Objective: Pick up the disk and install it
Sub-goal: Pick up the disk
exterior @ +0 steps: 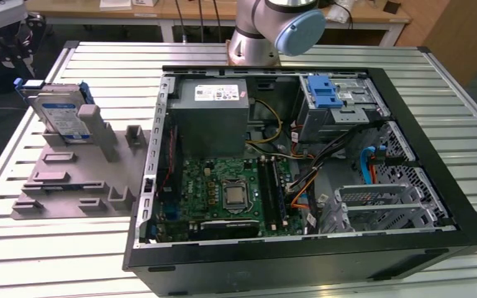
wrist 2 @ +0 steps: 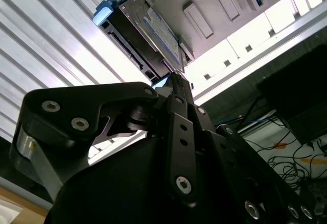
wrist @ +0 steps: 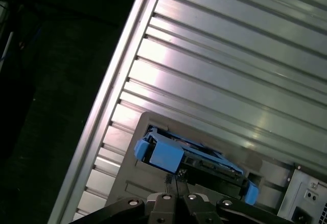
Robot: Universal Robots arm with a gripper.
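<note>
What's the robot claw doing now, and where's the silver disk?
Black metal gripper shut, empty. Silver rectangular disk in blue plastic frame on edge in grey plastic holder, just ahead of gripper. Nothing between them.

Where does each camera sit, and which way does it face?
Exterior view: off the arm, looking down on the open computer case and the disk; the arm shows.
First wrist view: at the wrist, looking past the gripper onto the disk and table.
Second wrist view: at the wrist, looking along the gripper to the disk.
All share the disk.
</note>
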